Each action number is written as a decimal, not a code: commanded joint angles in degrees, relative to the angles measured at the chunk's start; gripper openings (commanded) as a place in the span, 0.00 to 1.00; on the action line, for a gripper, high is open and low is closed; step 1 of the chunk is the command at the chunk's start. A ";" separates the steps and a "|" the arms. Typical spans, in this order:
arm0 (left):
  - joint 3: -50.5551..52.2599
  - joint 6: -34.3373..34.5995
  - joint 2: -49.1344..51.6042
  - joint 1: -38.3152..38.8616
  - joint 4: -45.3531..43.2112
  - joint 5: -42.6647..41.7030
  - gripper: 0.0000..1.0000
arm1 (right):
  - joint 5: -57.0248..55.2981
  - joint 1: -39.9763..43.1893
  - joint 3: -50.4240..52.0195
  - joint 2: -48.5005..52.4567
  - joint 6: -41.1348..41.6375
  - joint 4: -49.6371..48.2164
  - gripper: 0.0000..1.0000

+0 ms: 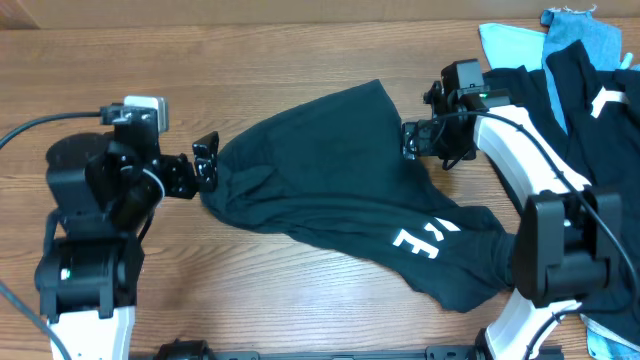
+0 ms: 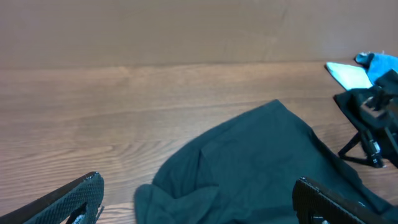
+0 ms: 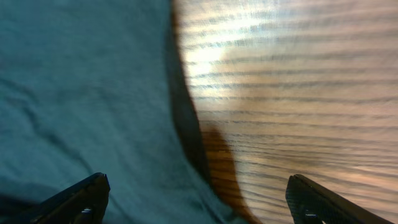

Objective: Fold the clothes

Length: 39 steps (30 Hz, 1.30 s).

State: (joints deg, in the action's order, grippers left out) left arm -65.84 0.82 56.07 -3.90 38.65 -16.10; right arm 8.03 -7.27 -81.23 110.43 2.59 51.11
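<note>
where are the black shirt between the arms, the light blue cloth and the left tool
black shirt [image 1: 320,170], overhead view, on the middle of its spread body
light blue cloth [image 1: 508,42], overhead view, on its flat pale part near the top right
left tool [image 1: 207,163], overhead view, midway between its open fingertips

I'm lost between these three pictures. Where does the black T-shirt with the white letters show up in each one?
Overhead: the black T-shirt lies mid-table, between the left gripper and the right gripper.
Left wrist: the T-shirt covers the lower middle and right; its lettering is out of frame.
Right wrist: it fills the left half, blurred.
Shared landmark: the wooden table along the shirt's edge.
</note>
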 commanded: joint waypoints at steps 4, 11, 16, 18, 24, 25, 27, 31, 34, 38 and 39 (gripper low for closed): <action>-1.22 0.85 14.40 3.96 -1.46 -3.21 1.00 | -0.98 -0.11 -1.44 -6.36 3.41 1.66 1.00; -1.25 -5.20 33.48 16.26 -3.43 4.92 1.00 | -4.28 1.20 -2.84 -20.63 3.45 9.73 1.00; -1.25 -4.59 44.57 18.82 -3.96 12.33 1.00 | -4.13 3.63 -2.84 -27.65 3.52 14.49 1.00; -1.25 -3.34 48.48 18.82 -3.56 16.35 1.00 | -4.13 5.29 -2.84 -29.11 4.66 15.78 1.00; -1.25 -3.37 53.92 18.82 -3.19 19.54 0.93 | -2.82 7.72 -2.84 -29.33 5.14 17.20 1.00; -1.25 -3.37 54.58 18.82 -3.17 19.87 0.77 | -2.82 7.72 -2.84 -29.33 5.14 17.25 1.00; -1.25 -3.17 55.10 18.82 -3.08 21.31 0.09 | -2.82 7.72 -2.84 -29.33 5.14 17.25 1.00; -3.39 2.69 52.78 17.70 1.40 29.18 0.04 | -2.84 7.72 -2.84 -29.31 5.14 17.18 1.00; -5.33 10.47 49.57 12.26 8.61 36.35 0.04 | -2.84 7.72 -2.84 -29.31 5.11 17.22 1.00; -5.31 17.07 46.77 -0.83 13.73 36.72 0.04 | -2.82 7.72 -2.82 -29.31 5.11 17.51 1.00; -5.31 17.18 46.45 -4.44 14.29 35.28 0.04 | -2.84 7.72 -2.78 -29.31 5.09 17.84 1.00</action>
State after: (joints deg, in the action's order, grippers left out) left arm -69.89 11.75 105.49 0.97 51.55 16.53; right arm 4.71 0.36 -82.61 82.24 7.46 68.62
